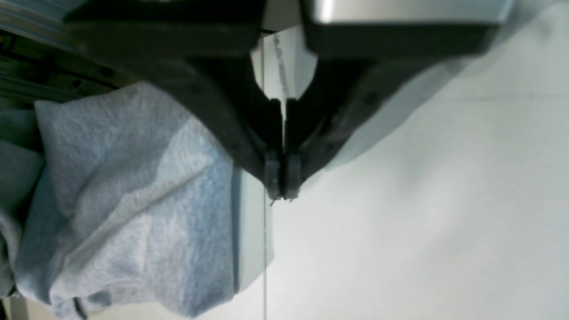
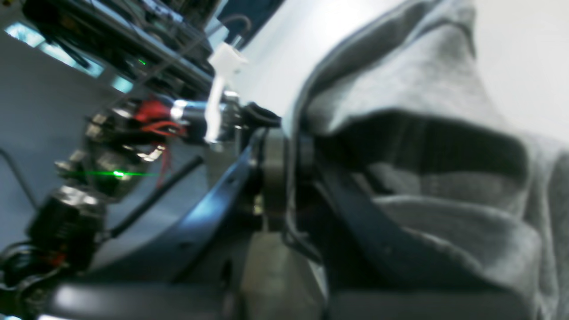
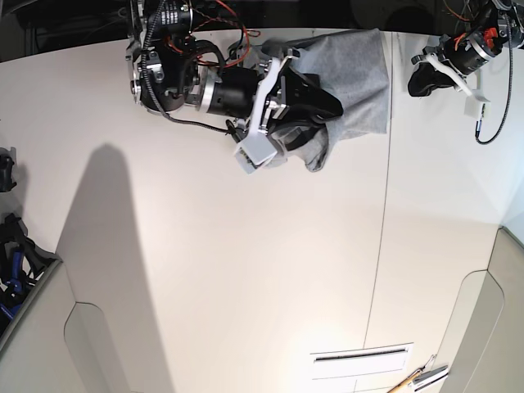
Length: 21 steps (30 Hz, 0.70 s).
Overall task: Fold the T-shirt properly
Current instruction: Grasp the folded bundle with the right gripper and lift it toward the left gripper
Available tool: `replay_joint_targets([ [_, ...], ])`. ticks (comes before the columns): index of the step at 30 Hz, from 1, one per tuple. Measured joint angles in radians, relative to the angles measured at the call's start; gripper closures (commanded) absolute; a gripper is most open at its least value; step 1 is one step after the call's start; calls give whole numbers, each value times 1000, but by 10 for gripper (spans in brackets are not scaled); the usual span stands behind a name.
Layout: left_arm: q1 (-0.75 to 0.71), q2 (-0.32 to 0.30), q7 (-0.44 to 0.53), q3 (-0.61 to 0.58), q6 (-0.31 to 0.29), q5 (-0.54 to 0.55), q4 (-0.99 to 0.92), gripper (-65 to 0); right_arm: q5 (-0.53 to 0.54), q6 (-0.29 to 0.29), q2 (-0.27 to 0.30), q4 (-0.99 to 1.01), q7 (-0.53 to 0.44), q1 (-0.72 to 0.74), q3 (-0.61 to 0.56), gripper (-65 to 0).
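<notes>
White table — T-shirt in right claw

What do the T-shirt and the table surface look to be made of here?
T-shirt: soft knit, probably cotton jersey; heathered grey flecking, matte, and it slumps into loose folds in both wrist views.

Table: smooth rigid board, likely laminate or painted panel; off-white, with a faint sheen under the light and a thin straight seam between panels. The core material cannot be told.

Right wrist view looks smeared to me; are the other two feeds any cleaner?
Right wrist view: blurred throughout, the heather-grey cotton T-shirt soft. Left wrist view: black left gripper and cloth both fairly sharp. Base view: sharp, with a broad shadow on the white table.
</notes>
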<state>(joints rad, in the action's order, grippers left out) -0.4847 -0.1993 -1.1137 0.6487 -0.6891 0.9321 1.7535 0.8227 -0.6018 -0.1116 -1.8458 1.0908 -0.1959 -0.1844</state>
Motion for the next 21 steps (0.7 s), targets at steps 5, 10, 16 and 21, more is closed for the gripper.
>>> replay_joint_targets([
  [5, 0, 0, 19, 0, 16, -57, 0, -3, -119, 3, 0, 0, -37, 37, -104, 0],
  [10, 0, 0, 69, 0, 81, -159, 0, -3, -167, 3, 1, 1, -58, 66, -193, 0],
  [16, 0, 0, 90, 0, 127, -206, 0, 0, -268, 4, 1, 23, -108, 66, -286, 0],
  [21, -19, -1, 98, 0, 132, -206, 0, 0, -292, 7, 1, 92, -152, 66, -316, 0],
])
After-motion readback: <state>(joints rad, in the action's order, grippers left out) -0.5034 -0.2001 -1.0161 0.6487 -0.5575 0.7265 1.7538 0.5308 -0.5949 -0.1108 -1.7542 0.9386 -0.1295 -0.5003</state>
